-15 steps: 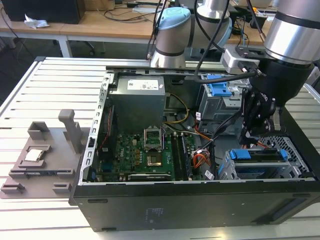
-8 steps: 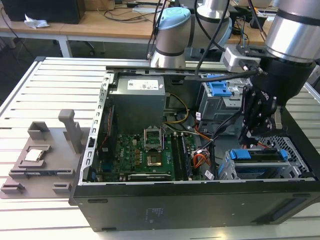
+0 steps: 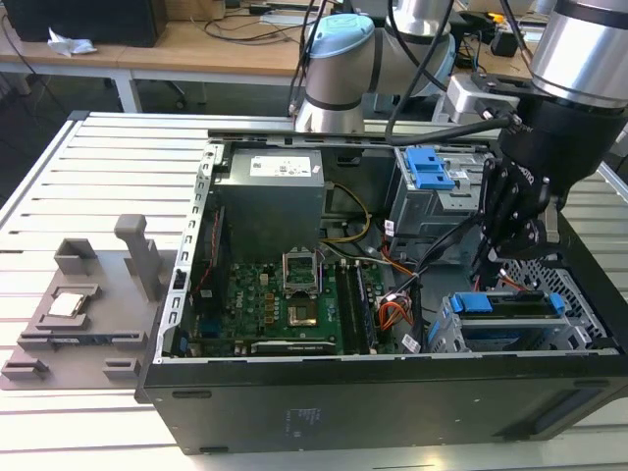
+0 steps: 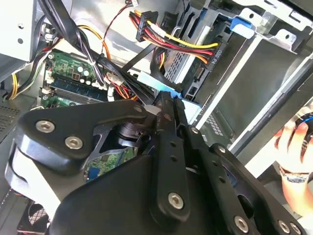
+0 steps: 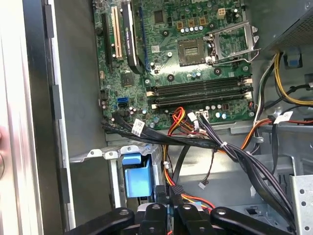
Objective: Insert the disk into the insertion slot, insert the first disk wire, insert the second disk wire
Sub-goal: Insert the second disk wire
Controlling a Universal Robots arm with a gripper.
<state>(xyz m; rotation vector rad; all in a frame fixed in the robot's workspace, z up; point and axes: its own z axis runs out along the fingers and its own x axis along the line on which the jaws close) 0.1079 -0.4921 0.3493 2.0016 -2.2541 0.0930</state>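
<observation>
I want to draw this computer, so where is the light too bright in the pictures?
In the second wrist view the metal wall is washed out white and a hand looks pale with glare; in the first wrist view the case edge glows almost white; in the exterior view the light is even over the green board.

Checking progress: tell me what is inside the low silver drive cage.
The blue-framed disk lies in the insertion slot, with the gripper close above it. Its connector end cannot be seen, because the slot's metal covers it.
</observation>
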